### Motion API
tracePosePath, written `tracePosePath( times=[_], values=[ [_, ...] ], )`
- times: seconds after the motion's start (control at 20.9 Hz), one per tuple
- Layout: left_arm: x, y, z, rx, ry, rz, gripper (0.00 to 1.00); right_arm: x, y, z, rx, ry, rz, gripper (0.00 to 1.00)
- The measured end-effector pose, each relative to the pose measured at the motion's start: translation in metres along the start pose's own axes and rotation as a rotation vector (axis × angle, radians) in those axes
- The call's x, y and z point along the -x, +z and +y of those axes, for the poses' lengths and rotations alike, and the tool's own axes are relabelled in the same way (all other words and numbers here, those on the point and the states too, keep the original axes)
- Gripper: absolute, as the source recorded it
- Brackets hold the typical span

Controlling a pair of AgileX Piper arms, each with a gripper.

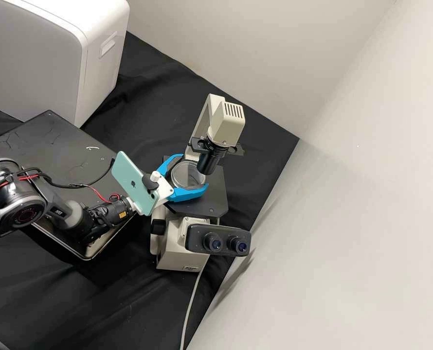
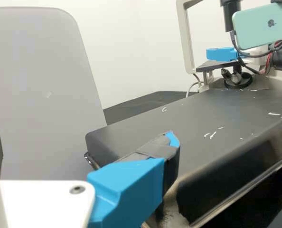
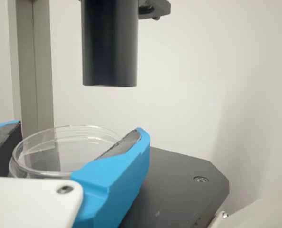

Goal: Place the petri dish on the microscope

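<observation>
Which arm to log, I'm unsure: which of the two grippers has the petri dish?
The right gripper: its blue fingers hold the clear petri dish at the microscope stage. The left gripper is open at the dark tray's corner.

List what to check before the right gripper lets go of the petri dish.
1. Right gripper jaws closed on the petri dish: ok.
2. Dish over the microscope stage: ok.
3. Dish bottom resting on the stage: cannot tell, the gripper hides it.
4. Gap between the dish rim and the condenser above it: ok.
5. Left gripper away from the stage, at the black tray: ok.
</observation>
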Motion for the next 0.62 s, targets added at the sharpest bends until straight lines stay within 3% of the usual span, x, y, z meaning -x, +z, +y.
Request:
tracePosePath(
  times=[0.19, 0.33, 0.62],
  values=[
    [0.0000, 0.0000, 0.0000, 0.002, 0.000, 0.000, 1.00, -0.0001, 0.0005, -0.0005, 0.000, 0.000, 0.000, 0.00],
    [0.0000, 0.0000, 0.0000, 0.014, 0.000, 0.000, 1.00, -0.0001, 0.0004, -0.0003, 0.000, 0.001, 0.001, 0.00],
    [-0.0001, -0.0003, 0.0000, 0.014, 0.000, 0.002, 1.00, -0.0004, 0.0024, -0.0042, 0.002, 0.012, 0.016, 0.00]
  ],
)
